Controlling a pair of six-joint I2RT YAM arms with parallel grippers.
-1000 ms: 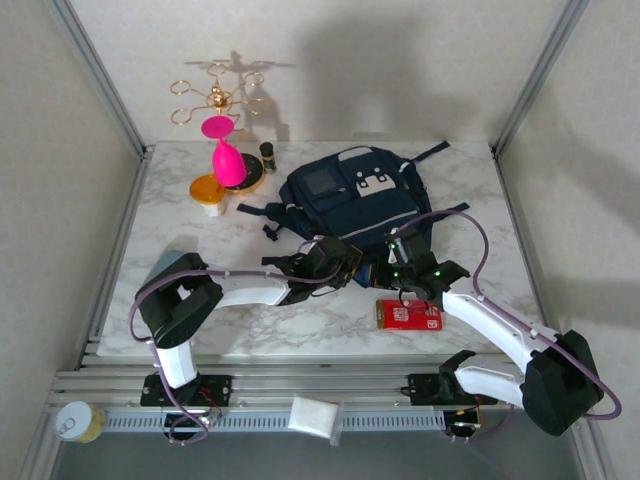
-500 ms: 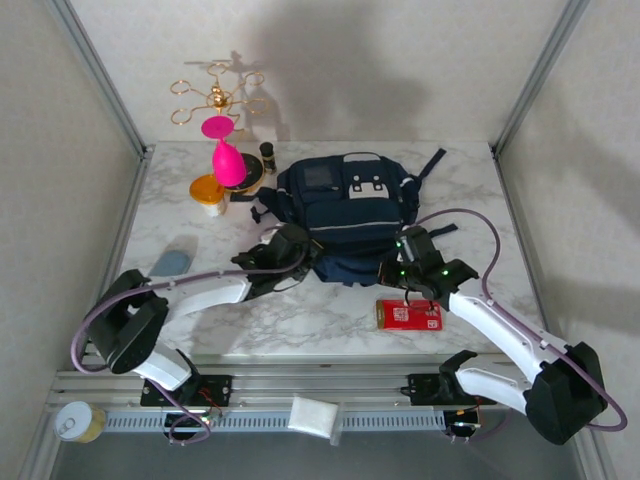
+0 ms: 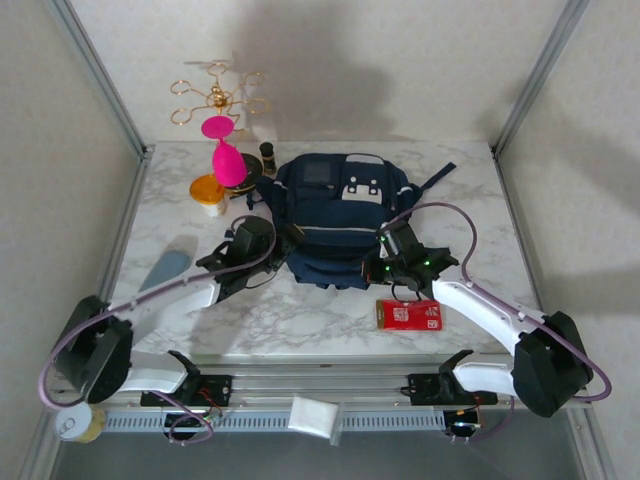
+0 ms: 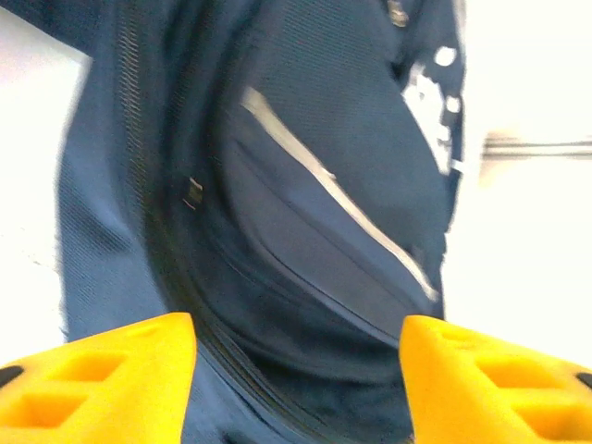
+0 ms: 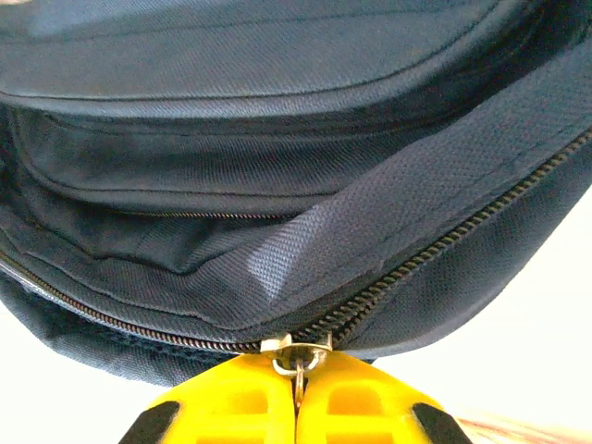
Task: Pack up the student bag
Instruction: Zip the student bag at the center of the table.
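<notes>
The backpack point(image 3: 345, 215) lies mid-table, just beyond both grippers. The right gripper point(image 5: 298, 377) is pinched closed on the zipper pull point(image 5: 297, 346) at the bag's near edge, and the zipper runs sideways from there. The left gripper point(image 4: 296, 370) gapes wide and empty at the bag's left side.

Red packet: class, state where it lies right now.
In the top external view the red packet lies near the front edge of the table, right of centre, between that edge and the student bag.
</notes>
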